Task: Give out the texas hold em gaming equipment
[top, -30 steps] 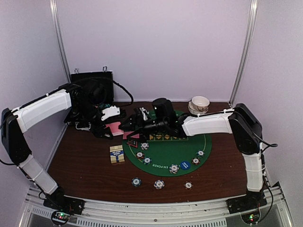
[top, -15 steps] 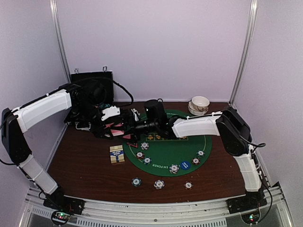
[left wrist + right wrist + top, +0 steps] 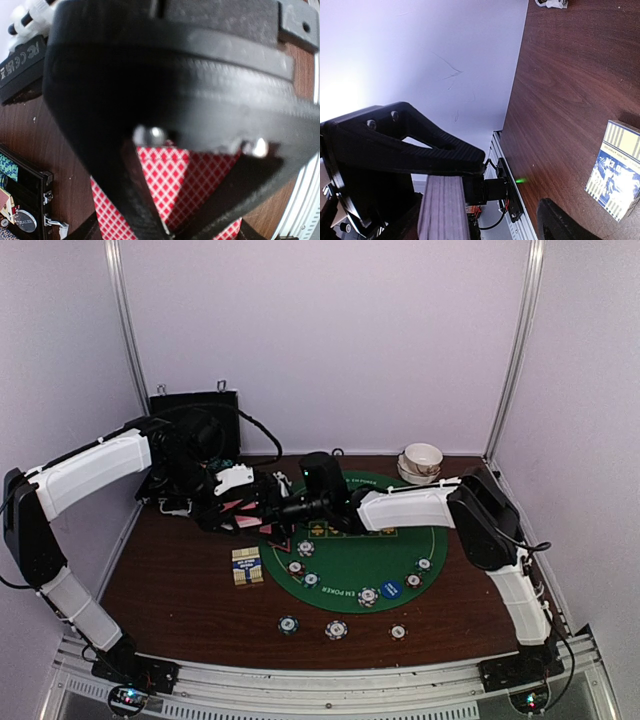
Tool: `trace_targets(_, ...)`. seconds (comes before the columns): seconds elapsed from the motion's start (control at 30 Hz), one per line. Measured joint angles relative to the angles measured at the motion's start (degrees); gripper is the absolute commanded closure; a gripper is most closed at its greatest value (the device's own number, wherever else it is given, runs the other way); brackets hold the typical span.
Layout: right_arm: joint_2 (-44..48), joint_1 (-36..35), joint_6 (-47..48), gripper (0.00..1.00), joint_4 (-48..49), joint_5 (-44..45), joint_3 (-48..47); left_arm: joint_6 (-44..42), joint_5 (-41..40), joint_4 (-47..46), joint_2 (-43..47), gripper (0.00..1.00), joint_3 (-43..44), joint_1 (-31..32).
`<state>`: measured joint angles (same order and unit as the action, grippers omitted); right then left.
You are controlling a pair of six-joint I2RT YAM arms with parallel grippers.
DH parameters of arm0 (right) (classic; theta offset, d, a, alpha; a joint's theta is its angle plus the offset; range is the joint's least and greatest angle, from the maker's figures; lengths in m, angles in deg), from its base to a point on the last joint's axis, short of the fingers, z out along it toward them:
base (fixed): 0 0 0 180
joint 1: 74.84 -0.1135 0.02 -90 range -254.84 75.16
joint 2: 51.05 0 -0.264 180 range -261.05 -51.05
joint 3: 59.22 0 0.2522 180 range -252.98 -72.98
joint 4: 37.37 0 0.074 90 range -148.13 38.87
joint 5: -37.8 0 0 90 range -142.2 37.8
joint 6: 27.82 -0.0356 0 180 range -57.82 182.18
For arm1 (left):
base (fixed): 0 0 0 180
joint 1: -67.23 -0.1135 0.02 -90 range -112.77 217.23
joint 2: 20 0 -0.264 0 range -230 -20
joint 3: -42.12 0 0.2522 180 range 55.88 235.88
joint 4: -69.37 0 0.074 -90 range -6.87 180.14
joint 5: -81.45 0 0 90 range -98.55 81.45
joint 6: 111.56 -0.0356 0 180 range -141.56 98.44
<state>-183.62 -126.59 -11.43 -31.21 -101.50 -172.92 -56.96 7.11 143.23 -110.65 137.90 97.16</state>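
My left gripper [image 3: 228, 506] is shut on a stack of pink-backed playing cards [image 3: 246, 520] just left of the green mat [image 3: 350, 560]. In the left wrist view the fingers [image 3: 135, 200] stand on either side of the red-checked card back [image 3: 167, 172]. My right gripper [image 3: 265, 502] reaches left to the same cards, jaws apart. In the right wrist view the edge of the card stack [image 3: 445, 210] shows between the open fingers. Several stripe-edged chips [image 3: 369, 595] and a blue disc [image 3: 391, 589] lie on the mat. Three chips [image 3: 336, 629] lie in front of it.
A card box [image 3: 247, 565] lies on the wood left of the mat, and also shows in the right wrist view [image 3: 615, 172]. An open black case [image 3: 195, 430] stands at the back left. Stacked white bowls [image 3: 422, 460] sit at the back right.
My right arm has stretched further left, bringing its gripper up to the cards in my left gripper. The left arm has stayed still.
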Motion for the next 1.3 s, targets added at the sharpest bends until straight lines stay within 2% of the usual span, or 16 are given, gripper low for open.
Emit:
trace_targets(0.5, 4.8, 2.7, 4.5, 0.40, -2.8, -0.6, 5.2, 0.0, 0.0, 0.0, -0.2, 1.00, 0.0, 0.0)
trace_targets(0.97, 10.1, 4.3, 5.7, 0.59, -5.1, -0.5, 9.6, 0.0, -0.1, 0.3, -0.3, 1.00, 0.0, 0.0)
trace_targets(1.3, 11.5, 4.4, 0.7, 0.77, 0.4, -0.6, 13.2, 0.0, -0.1, 0.3, -0.3, 1.00, 0.0, 0.0)
